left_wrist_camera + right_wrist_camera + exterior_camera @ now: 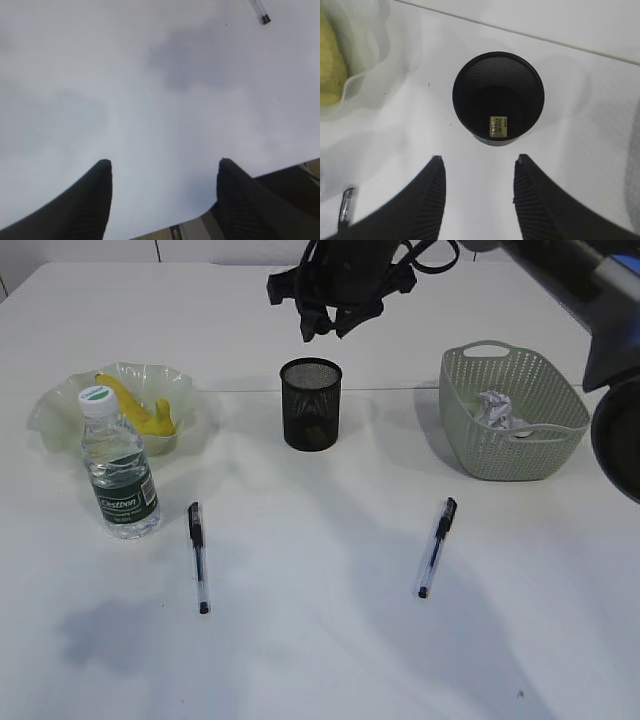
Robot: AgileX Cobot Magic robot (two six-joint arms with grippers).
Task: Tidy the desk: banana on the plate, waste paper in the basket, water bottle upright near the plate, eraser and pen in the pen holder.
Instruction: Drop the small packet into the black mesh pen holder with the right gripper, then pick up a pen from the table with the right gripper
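Note:
A banana (140,408) lies on the ruffled translucent plate (60,405) at the left. In front of the plate, the water bottle (118,465) stands upright. Crumpled waste paper (500,410) sits in the green basket (560,455) at the right. Two pens lie flat on the table, one left (197,555) and one right (437,545). My right gripper (328,330) (479,162) hangs open and empty above the black mesh pen holder (311,403) (498,97). On the holder's bottom lies a small yellowish block, apparently the eraser (498,126). My left gripper (165,167) is open over bare table, out of the exterior view.
The white table (320,640) carries a faint dark smudge (100,630) at the front left. A pen tip (261,11) shows at the top right of the left wrist view, and the table's near edge lies just under those fingers. My right arm's dark links (615,430) overhang the right side.

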